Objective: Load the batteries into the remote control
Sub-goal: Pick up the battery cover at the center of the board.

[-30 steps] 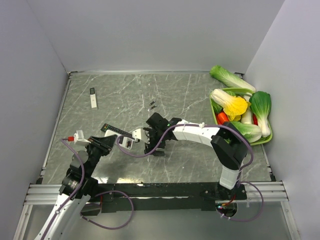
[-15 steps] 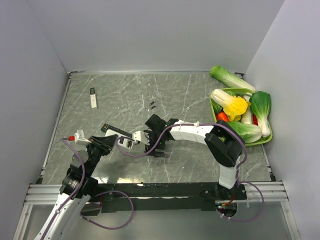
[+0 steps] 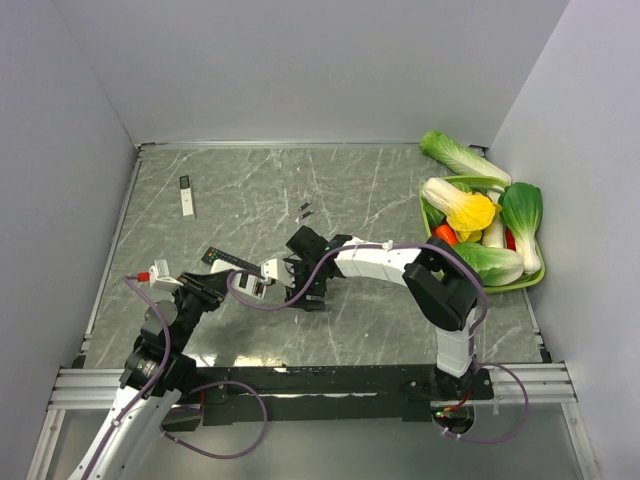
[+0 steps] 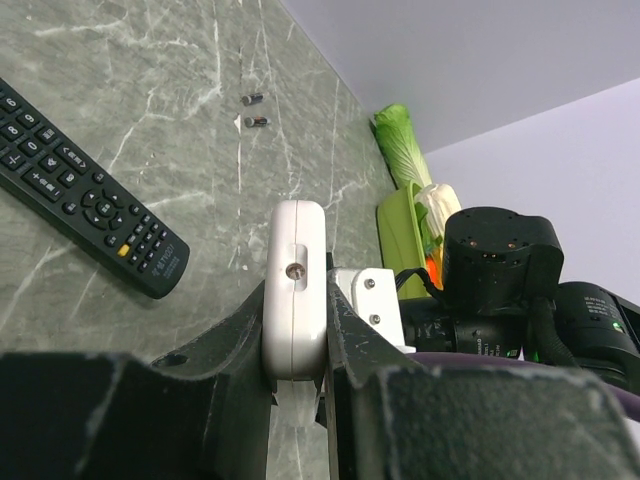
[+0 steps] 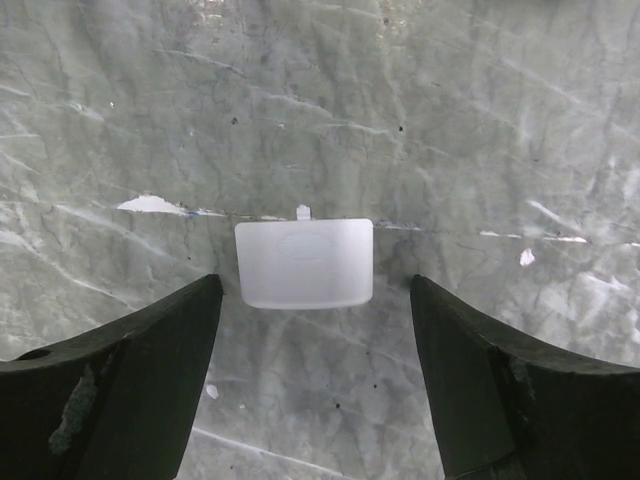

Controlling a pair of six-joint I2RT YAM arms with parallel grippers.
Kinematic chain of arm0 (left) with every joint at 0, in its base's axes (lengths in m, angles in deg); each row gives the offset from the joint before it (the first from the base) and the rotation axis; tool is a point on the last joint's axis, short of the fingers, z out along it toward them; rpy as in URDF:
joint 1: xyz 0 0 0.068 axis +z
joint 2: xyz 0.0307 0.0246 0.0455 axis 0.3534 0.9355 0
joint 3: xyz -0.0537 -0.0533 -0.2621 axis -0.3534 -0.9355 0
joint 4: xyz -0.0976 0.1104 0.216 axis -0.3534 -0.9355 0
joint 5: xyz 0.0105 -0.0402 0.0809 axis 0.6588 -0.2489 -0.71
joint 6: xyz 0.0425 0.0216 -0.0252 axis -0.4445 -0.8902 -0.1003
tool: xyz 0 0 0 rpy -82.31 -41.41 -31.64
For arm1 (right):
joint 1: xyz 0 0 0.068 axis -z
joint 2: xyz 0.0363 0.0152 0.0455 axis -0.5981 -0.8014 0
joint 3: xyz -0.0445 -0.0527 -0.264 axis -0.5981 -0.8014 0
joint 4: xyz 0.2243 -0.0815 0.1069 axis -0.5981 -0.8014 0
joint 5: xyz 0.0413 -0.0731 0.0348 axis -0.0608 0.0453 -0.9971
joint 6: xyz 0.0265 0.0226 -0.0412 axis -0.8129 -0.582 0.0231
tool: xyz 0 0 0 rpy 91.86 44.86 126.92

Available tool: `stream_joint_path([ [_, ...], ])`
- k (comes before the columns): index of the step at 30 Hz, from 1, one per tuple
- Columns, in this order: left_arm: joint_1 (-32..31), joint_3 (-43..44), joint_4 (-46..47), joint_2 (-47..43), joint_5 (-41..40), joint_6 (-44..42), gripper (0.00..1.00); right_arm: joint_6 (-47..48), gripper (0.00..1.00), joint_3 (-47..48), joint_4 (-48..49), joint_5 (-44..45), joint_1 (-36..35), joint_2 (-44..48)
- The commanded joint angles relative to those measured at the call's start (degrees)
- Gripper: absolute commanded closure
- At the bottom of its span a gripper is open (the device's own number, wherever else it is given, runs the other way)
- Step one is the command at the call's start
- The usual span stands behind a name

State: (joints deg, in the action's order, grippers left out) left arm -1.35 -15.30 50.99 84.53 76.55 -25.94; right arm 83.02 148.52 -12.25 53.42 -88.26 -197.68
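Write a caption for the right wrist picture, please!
Right hand, open, straddles a small white cover lying on the marble table.

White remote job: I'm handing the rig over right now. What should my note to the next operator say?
Left claw: shut on the white remote, held edge-on.
Right claw: open above the white cover, which lies flat on the table, untouched.
Batteries: two loose on the table beyond the black remote.
Done: cover apparently off.
To do: refit cover.
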Motion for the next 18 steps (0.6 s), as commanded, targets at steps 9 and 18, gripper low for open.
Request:
stream_joint_path([
  [9,0.07,-0.27,4.39,0.48,1.74,1.06,0.99,0.59,0.24,2.23,-1.98,-0.46,0.38,-1.99],
  [18,0.07,-0.89,5.44,0.74,2.27,1.5,0.99,0.23,0.32,2.76,-2.6,-1.08,0.38,-3.05],
])
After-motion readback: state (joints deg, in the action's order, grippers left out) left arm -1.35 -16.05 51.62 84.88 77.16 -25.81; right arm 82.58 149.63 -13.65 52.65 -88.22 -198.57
